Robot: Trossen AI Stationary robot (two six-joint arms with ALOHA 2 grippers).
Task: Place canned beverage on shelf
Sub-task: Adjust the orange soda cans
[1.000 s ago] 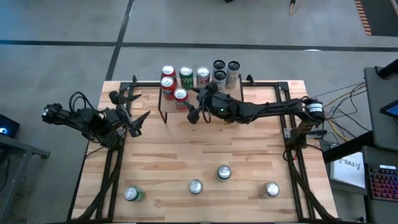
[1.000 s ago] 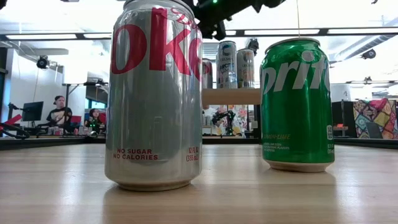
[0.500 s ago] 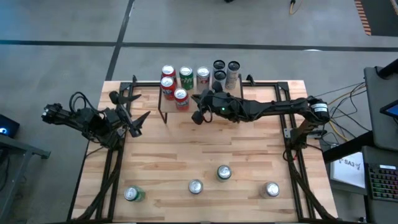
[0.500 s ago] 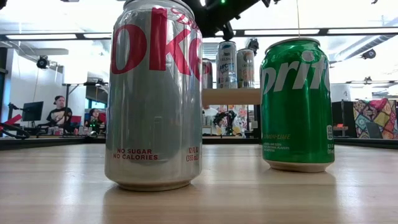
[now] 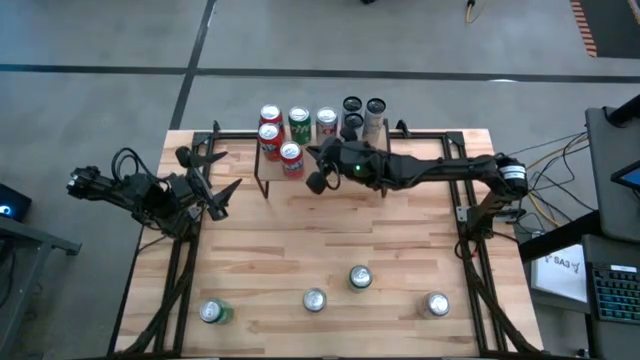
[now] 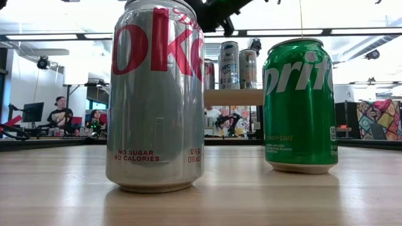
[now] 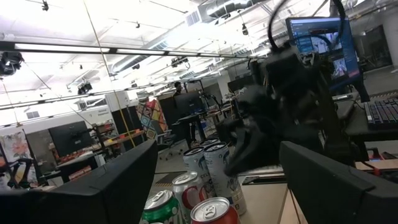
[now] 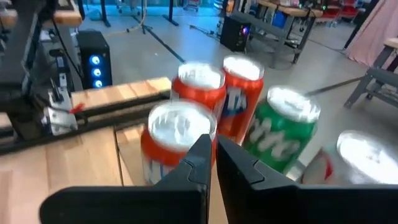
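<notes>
The shelf (image 5: 276,167) stands at the table's far edge, its board (image 6: 233,97) raised on black legs. Several cans stand on it: red ones (image 8: 198,84), a green one (image 8: 281,127) and dark ones (image 5: 363,115). Four more cans stand on the table near its front edge, among them a Diet Coke (image 6: 157,94) and a green Sprite (image 6: 300,103). My right gripper (image 5: 318,180) is shut and empty, level, just in front of the shelf's red cans (image 8: 177,134). My left gripper (image 5: 212,190) waits open at the table's left side.
Black frame rails run along the table's left (image 5: 180,270) and right (image 5: 475,270) sides. Bare wood lies between the shelf and the front row of cans (image 5: 359,277). People sit at desks in the room behind (image 6: 59,113).
My right gripper has shut its fingers on nothing in front of the shelf and has tipped up a little; the cans on the shelf stand as before.
</notes>
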